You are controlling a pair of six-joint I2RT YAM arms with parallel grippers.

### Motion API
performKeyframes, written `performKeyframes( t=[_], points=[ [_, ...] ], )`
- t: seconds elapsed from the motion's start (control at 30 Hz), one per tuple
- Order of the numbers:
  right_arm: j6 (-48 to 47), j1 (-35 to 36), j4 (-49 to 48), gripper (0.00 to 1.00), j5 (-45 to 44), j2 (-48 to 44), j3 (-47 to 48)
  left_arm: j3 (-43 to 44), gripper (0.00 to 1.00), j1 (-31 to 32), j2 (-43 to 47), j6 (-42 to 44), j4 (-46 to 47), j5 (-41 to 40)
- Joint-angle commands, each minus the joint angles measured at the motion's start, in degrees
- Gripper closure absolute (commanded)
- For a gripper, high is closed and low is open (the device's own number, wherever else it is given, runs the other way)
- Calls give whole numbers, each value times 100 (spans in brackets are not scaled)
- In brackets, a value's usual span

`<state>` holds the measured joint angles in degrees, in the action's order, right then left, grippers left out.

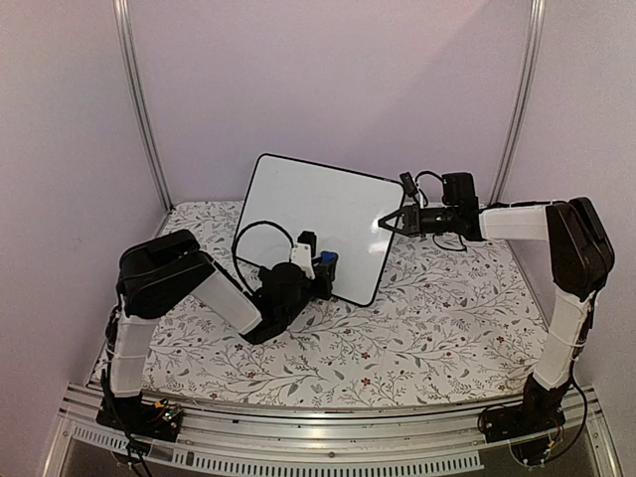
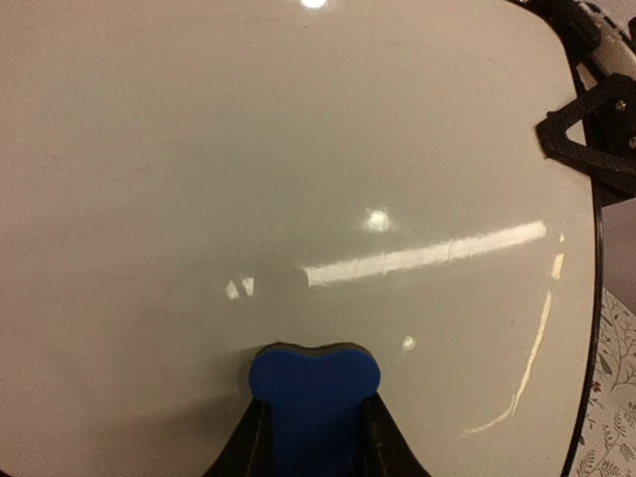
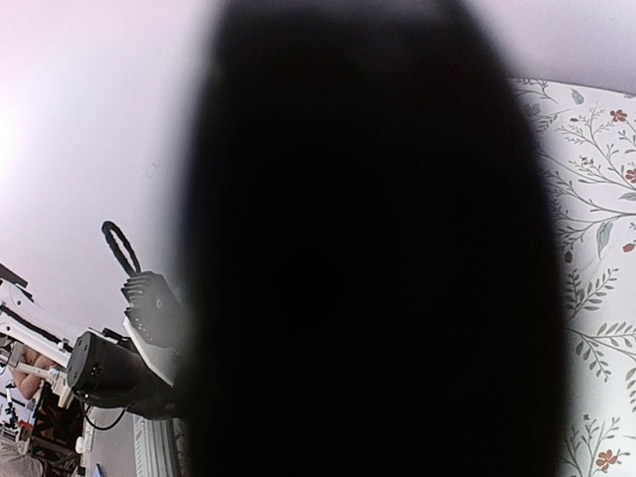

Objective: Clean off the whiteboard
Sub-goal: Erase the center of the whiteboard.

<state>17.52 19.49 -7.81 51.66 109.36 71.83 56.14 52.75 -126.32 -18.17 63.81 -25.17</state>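
The whiteboard [image 1: 318, 214] stands tilted up on the floral table, its glossy face [image 2: 298, 149] showing no writing. My left gripper [image 1: 320, 263] is shut on a small blue eraser [image 2: 313, 383] and presses it flat against the lower part of the board. My right gripper [image 1: 388, 223] reaches in from the right, shut on the board's right edge at mid height. Its black fingers [image 2: 596, 129] show at the top right of the left wrist view. A dark, blurred mass [image 3: 378, 248] fills most of the right wrist view and hides the jaws there.
A floral cloth [image 1: 447, 318] covers the table. Purple walls with metal posts [image 1: 139, 99] close the back and sides. An aluminium rail [image 1: 318, 437] runs along the near edge. A black cable loop [image 1: 260, 234] arches over my left wrist.
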Motion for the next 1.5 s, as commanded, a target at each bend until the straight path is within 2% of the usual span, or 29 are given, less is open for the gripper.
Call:
performKeyframes(
  t=[0.0, 0.2, 0.37, 0.5, 0.7, 0.87, 1.07, 1.2, 1.47],
  points=[
    [-284, 495, 1520, 99, 661, 316, -244, -42, 100, 80, -353, 60, -952, 431],
    [-299, 495, 1528, 99, 653, 301, -261, -385, 100, -371, 8, -443, -1361, -263],
    [-293, 504, 1533, 99, 644, 305, -274, -525, 100, -736, 292, -523, -1718, -658],
    [-297, 521, 1531, 99, 633, 305, -275, -508, 100, -915, 353, -651, -1908, -642],
    [-296, 533, 1537, 99, 626, 305, -266, -381, 100, -726, 179, -472, -1558, 40],
    [-302, 530, 1556, 99, 611, 317, -272, -273, 100, -260, -23, -132, -1152, 322],
    [-302, 530, 1561, 99, 613, 338, -255, -193, 100, -46, -151, -110, -1013, 576],
    [-310, 530, 1568, 99, 617, 340, -252, -125, 100, -45, -150, -97, -1062, 553],
    [-333, 530, 1575, 99, 617, 331, -266, 117, 100, -303, -73, -400, -1707, 13]
  ],
)
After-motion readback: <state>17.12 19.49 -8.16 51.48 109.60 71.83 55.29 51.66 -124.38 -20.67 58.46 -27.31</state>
